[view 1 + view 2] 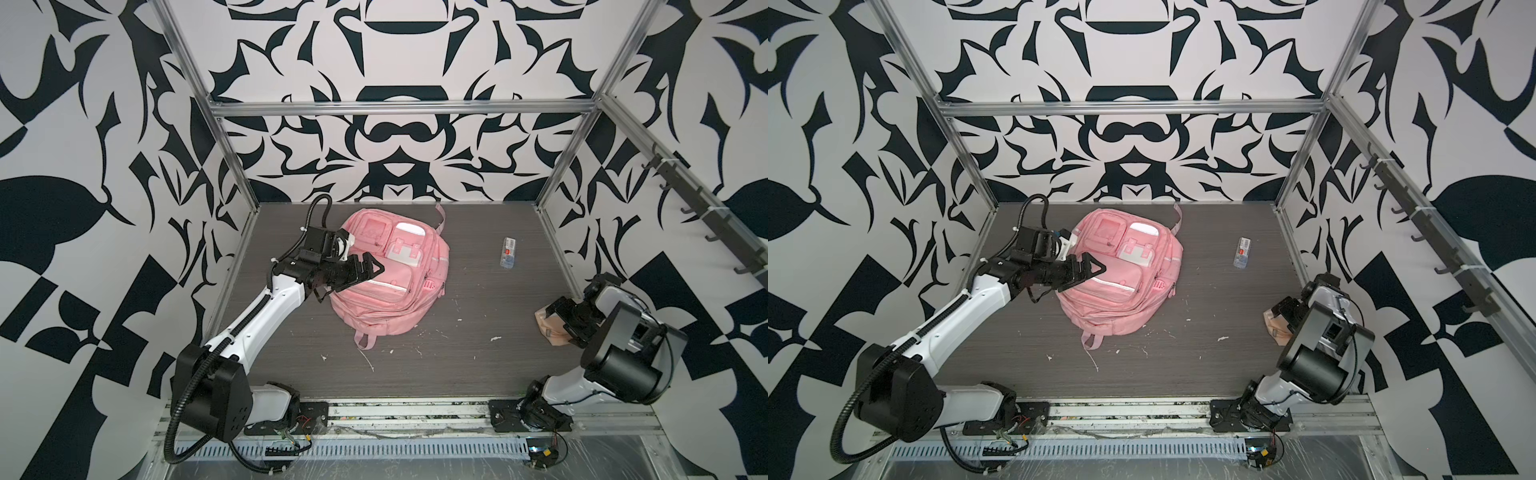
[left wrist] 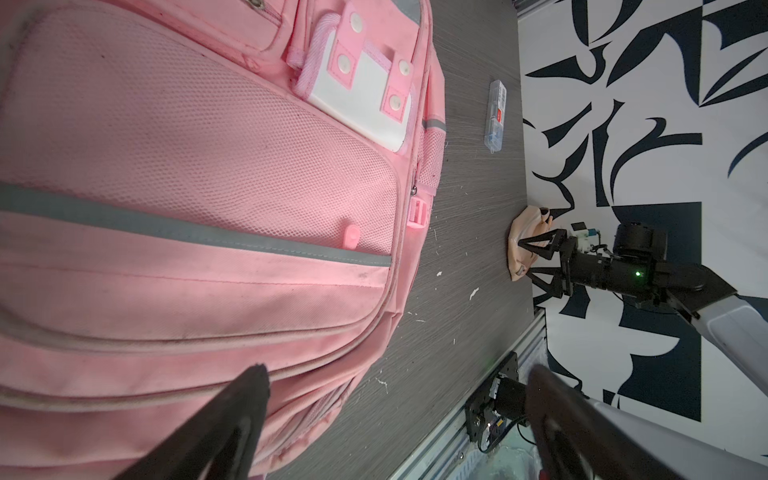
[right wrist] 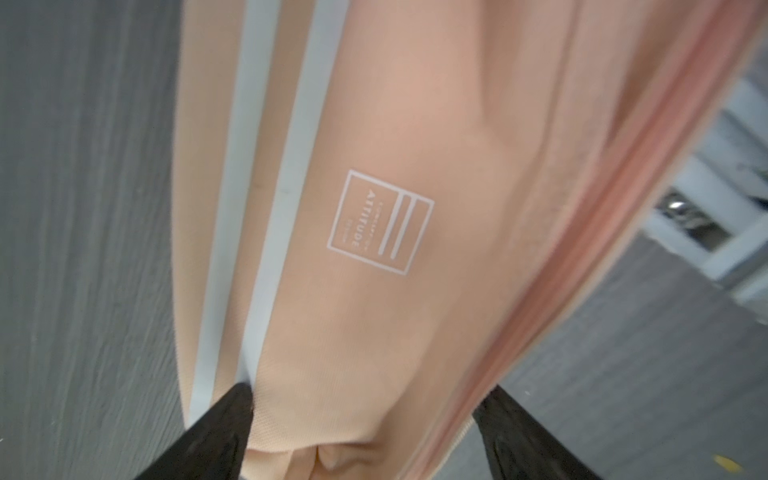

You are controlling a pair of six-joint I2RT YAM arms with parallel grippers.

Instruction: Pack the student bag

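Observation:
The student bag (image 1: 390, 291) (image 1: 1121, 286), a pink backpack with zip front pockets and pale reflective patches, lies flat on its back in the middle of the table. My left gripper (image 1: 361, 278) (image 1: 1084, 279) hovers open over its left side. In the left wrist view the bag (image 2: 208, 208) fills the left half of the frame and nothing sits between the left gripper's (image 2: 399, 374) fingers. At the table's right edge my right gripper (image 1: 555, 318) (image 3: 368, 392) is open, its fingers straddling a beige-peach pouch (image 1: 547, 332) (image 3: 415, 166) that rests on the table.
A small clear plastic case (image 1: 508, 251) (image 1: 1243, 252) (image 2: 496, 114) lies on the grey table (image 1: 457, 353) to the right of the bag, towards the back. Metal frame posts stand at the corners. A rack of hooks (image 1: 706, 220) runs along the right wall.

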